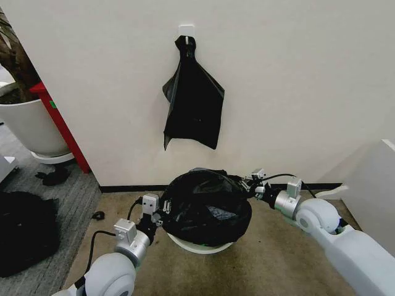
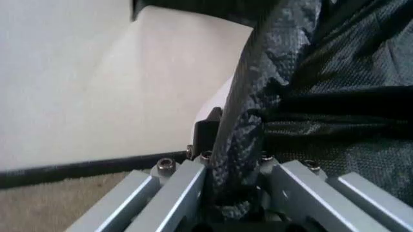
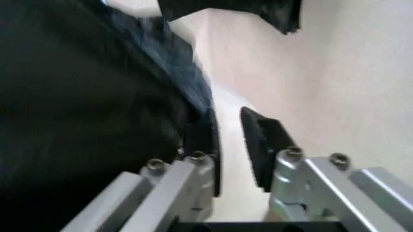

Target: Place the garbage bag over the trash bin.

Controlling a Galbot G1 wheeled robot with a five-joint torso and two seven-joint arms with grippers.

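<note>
The black garbage bag (image 1: 207, 206) is draped over the trash bin, and only the bin's white lower part (image 1: 200, 248) shows beneath it. My left gripper (image 1: 157, 217) sits at the bag's left side. In the left wrist view it (image 2: 232, 130) is shut on a crinkly fold of the bag (image 2: 245, 145) that runs between the fingers. My right gripper (image 1: 250, 183) is at the bag's upper right edge. In the right wrist view it (image 3: 226, 118) is open, its gap bare, with the bag (image 3: 84, 111) lying against the outside of one finger (image 3: 208, 140).
Another black bag (image 1: 192, 105) hangs from a wall hook above the bin. A large white plant pot (image 1: 31, 126) and a red stand (image 1: 62, 126) are at the left, a dark heap (image 1: 24, 231) lies on the floor, and white furniture (image 1: 376, 185) is at the right.
</note>
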